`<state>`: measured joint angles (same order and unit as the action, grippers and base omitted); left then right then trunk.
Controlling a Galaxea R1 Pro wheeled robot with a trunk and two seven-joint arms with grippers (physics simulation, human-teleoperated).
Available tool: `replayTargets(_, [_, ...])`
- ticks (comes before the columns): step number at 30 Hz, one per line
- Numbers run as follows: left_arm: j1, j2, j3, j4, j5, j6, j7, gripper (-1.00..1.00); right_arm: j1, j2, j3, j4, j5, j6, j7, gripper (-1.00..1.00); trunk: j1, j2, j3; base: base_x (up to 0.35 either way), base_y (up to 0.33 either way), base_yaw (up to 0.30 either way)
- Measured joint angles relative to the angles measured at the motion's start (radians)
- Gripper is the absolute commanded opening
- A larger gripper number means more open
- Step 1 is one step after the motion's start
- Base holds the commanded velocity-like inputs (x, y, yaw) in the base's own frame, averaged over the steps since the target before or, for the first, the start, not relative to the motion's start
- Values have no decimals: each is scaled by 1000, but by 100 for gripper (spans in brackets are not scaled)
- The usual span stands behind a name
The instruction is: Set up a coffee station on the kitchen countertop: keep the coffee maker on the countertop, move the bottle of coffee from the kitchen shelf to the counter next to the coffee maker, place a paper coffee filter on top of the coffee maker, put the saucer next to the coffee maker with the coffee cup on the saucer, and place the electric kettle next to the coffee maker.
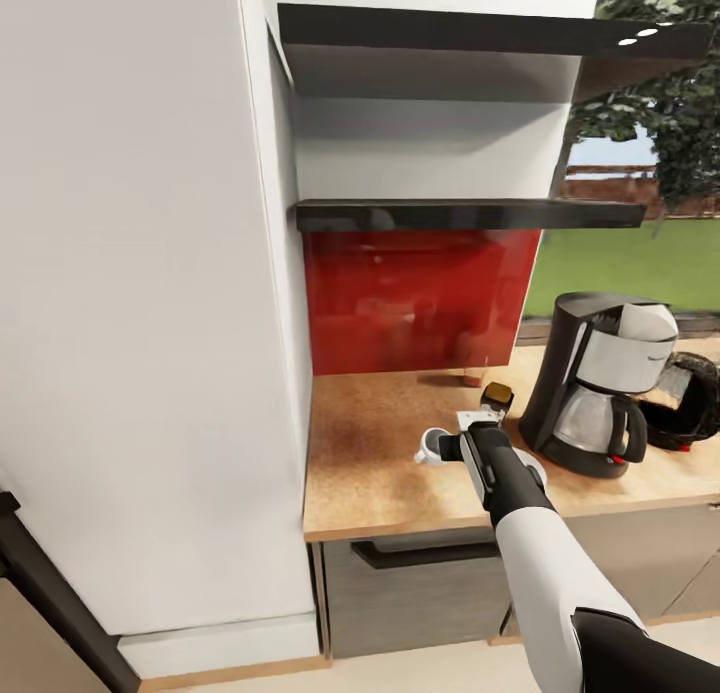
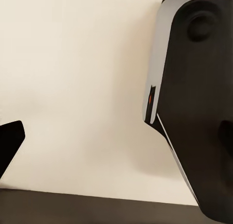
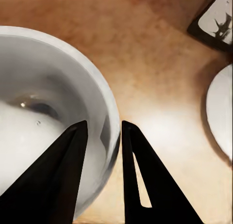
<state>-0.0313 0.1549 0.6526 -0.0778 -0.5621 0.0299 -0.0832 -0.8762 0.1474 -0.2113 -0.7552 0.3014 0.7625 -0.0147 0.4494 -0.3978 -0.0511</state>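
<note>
The right gripper (image 3: 103,136) was clamped on the rim of the cup (image 3: 43,112), one finger inside and one outside, a hold that kept the cup upright for carrying. In the head view the cup (image 1: 432,445) hung over the counter (image 1: 380,473), left of the maker (image 1: 598,383). The saucer (image 3: 221,112) lay near the maker, apparently its target. A filter (image 1: 645,321) already sat atop the maker, the kettle (image 1: 690,398) beside it. Whether the left gripper was apart or together, I cannot tell.

Wooden countertop (image 1: 370,473) is carrying the coffee maker (image 1: 598,383) and black electric kettle (image 1: 690,398) toward its right end, bottle of coffee (image 1: 497,398) mid-counter, saucer (image 1: 532,466) near the front edge.
</note>
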Motion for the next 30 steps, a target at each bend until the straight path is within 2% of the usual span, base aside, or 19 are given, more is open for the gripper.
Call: replayTargets(30, [1, -2, -2, 2, 0, 1, 0, 100, 0, -2, -3, 1, -1, 20, 0, -100, 0, 0, -27, 0, 0, -203])
